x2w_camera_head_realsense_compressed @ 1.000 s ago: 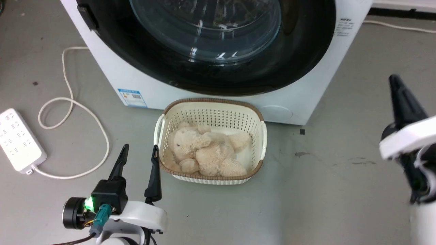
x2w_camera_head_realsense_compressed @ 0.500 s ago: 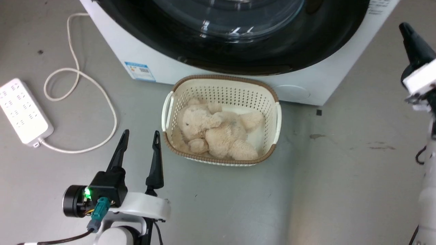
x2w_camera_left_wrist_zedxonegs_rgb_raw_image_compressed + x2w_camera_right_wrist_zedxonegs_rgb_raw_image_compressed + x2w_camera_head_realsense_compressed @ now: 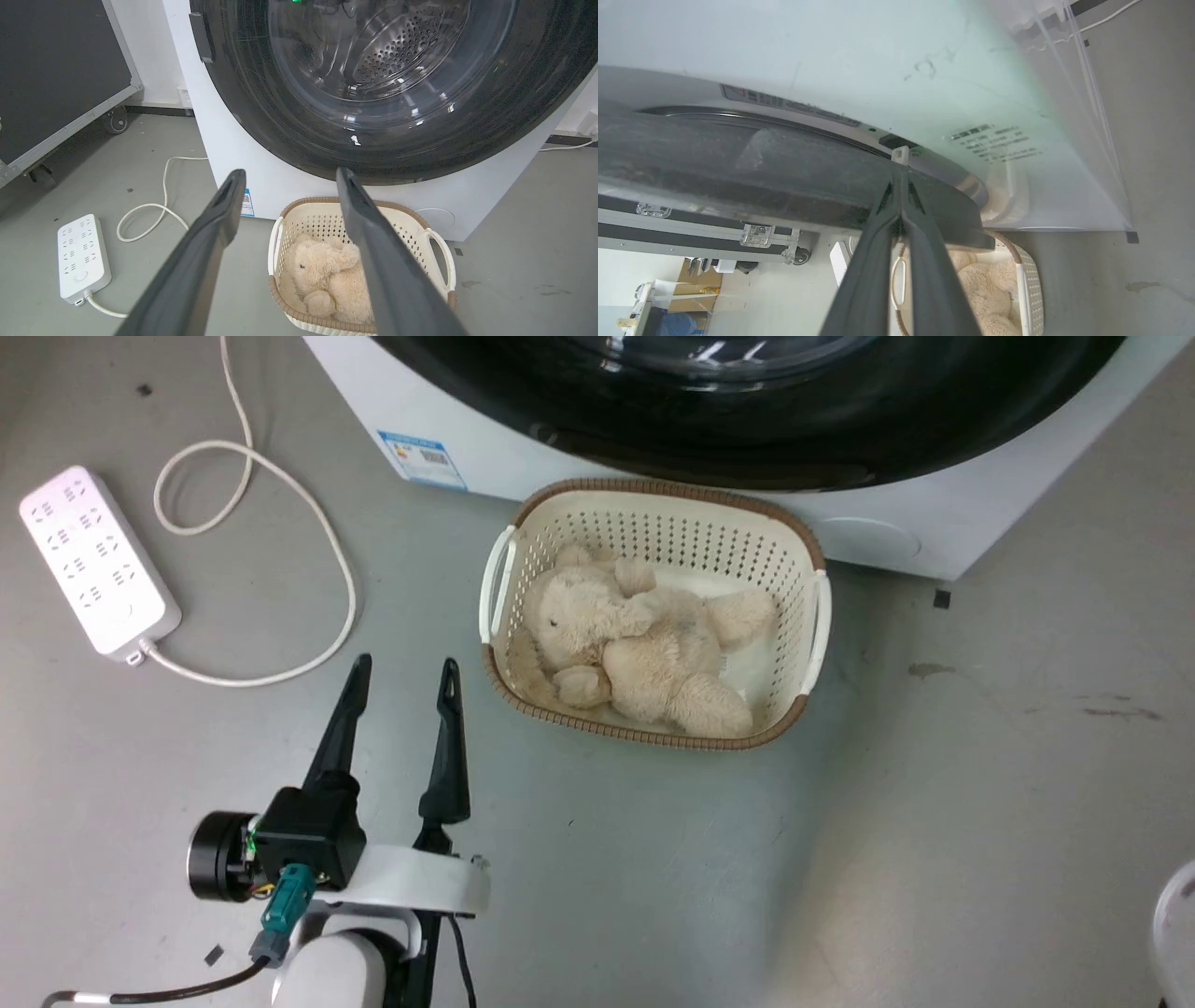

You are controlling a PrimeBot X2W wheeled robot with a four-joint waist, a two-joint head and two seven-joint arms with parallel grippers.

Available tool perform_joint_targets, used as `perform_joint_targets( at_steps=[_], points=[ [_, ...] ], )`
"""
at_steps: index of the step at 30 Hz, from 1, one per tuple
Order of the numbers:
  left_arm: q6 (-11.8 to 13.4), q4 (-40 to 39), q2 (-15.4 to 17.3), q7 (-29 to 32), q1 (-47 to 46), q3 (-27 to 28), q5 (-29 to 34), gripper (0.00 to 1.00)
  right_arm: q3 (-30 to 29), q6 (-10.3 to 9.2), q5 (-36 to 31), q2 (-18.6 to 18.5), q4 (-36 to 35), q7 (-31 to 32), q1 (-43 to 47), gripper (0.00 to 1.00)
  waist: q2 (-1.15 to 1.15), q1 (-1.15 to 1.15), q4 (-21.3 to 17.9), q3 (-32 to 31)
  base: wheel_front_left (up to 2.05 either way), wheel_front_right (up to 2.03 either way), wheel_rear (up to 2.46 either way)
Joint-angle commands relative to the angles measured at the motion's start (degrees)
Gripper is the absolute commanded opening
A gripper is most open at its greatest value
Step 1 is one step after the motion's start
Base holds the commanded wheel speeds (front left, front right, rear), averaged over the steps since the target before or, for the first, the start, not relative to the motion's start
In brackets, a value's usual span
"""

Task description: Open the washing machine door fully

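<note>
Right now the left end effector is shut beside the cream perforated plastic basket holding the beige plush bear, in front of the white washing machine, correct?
Not shut: the head view shows the left end effector open, its two dark fingers spread apart. Otherwise right: it is beside the cream perforated plastic basket holding the beige plush bear, in front of the white washing machine.

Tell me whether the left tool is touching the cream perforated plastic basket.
Apart. In the head view, bare grey floor shows between the left tool and the cream perforated basket.
</note>
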Motion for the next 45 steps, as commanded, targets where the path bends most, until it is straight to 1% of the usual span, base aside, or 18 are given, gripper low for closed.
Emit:
perform_joint_targets(
  at_steps=[1,6,9,10,11,17,18,19,20,22,23,24,25,27,29,37,41,45],
  points=[
    [0.43,-0.32,0.06,-0.8,-1.31,-0.27,-0.32,1.0,-1.43,-0.02,0.27,0.27,0.95,1.2,-2.77,0.0,0.0,0.0,0.41,0.68,0.0,0.0,0.0],
    [0.78,-0.49,0.07,-1.4,-2.12,-1.1,-0.55,1.0,-5.49,-0.02,-0.4,1.25,2.45,5.36,-7.16,0.0,0.0,0.0,1.1,2.15,0.0,0.0,0.0],
    [1.08,-0.59,0.07,-1.76,-2.52,-1.44,-0.79,1.0,-7.09,-0.02,-0.57,2.05,2.19,8.26,-9.55,0.0,0.0,0.0,1.46,3.09,0.0,0.0,0.0],
    [1.45,-0.57,0.07,-2.24,-3.13,-1.93,-1.07,1.0,-9.36,-0.02,-0.7,2.9,1.66,12.31,-11.3,0.0,0.0,0.0,1.93,3.98,0.0,0.0,0.0],
    [1.54,-0.56,0.07,-2.36,-3.31,-2.03,-1.14,1.0,-9.92,-0.02,-0.78,3.06,1.5,13.38,-11.53,0.0,0.0,0.0,2.04,4.12,0.0,0.0,0.0],
    [2.01,-0.32,0.08,-3.08,-3.75,-2.34,-1.32,1.0,-12.79,-0.03,-0.39,4.01,0.4,20.11,-10.51,0.0,0.0,0.0,2.19,3.36,0.0,0.0,0.0],
    [2.01,-0.32,0.08,-3.08,-3.75,-2.34,-1.32,1.0,-12.79,-0.03,-0.39,4.01,0.4,20.11,-10.51,0.0,0.0,0.0,2.19,3.36,0.0,0.0,0.0],
    [1.99,-0.07,0.08,-3.32,-3.67,-2.37,-1.15,1.0,-13.14,-0.03,0.08,4.24,-0.07,22.17,-9.26,0.0,0.0,0.0,1.95,2.64,0.0,0.0,0.0],
    [1.99,-0.07,0.08,-3.32,-3.67,-2.37,-1.15,1.0,-13.14,-0.03,0.08,4.24,-0.07,22.17,-9.26,0.0,0.0,0.0,1.95,2.64,0.0,0.0,0.0],
    [1.79,0.48,0.08,-3.68,-3.27,-2.42,-0.9,1.0,-13.39,-0.03,1.95,4.46,-0.57,25.43,-6.97,0.0,0.0,0.0,1.61,1.15,0.0,0.0,0.0],
    [1.79,0.48,0.08,-3.68,-3.27,-2.42,-0.9,1.0,-13.39,-0.03,1.95,4.46,-0.57,25.43,-6.97,0.0,0.0,0.0,1.61,1.15,0.0,0.0,0.0],
    [1.67,0.87,0.08,-3.92,-2.81,-2.41,-0.76,1.0,-12.31,-0.03,4.18,4.51,-0.32,27.87,-4.99,0.0,0.0,0.0,1.35,-0.17,0.0,0.0,0.0],
    [1.67,0.87,0.08,-3.92,-2.81,-2.41,-0.76,1.0,-12.31,-0.03,4.18,4.51,-0.32,27.87,-4.99,0.0,0.0,0.0,1.35,-0.17,0.0,0.0,0.0],
    [1.62,1.22,0.08,-4.16,-2.15,-2.3,-0.63,1.0,-10.38,-0.03,7.4,4.53,0.39,29.72,-2.79,0.0,0.0,0.0,0.94,-1.44,0.0,0.0,0.0],
    [1.31,1.66,0.08,-4.23,-1.25,-2.27,-0.52,1.0,-8.03,-0.03,10.73,4.54,0.98,30.09,0.14,0.0,0.0,0.0,0.48,-3.05,0.0,0.0,0.0],
    [-0.45,3.69,0.08,-4.23,3.12,-2.66,0.56,1.0,5.08,-0.03,25.63,4.56,1.82,27.56,13.14,0.0,0.0,0.0,-1.42,-9.03,0.0,0.0,0.0],
    [-0.86,3.91,0.08,-4.23,5.11,-2.68,0.77,1.0,12.89,-0.03,32.35,4.56,0.15,25.68,19.8,0.0,0.0,0.0,-1.81,-11.3,0.0,0.0,0.0],
    [-1.35,4.03,0.08,-4.23,7.14,-2.77,1.18,1.0,21.21,-0.03,37.69,4.56,-2.64,23.77,25.81,0.0,0.0,0.0,-2.06,-13.15,0.0,0.0,0.0]
  ],
)
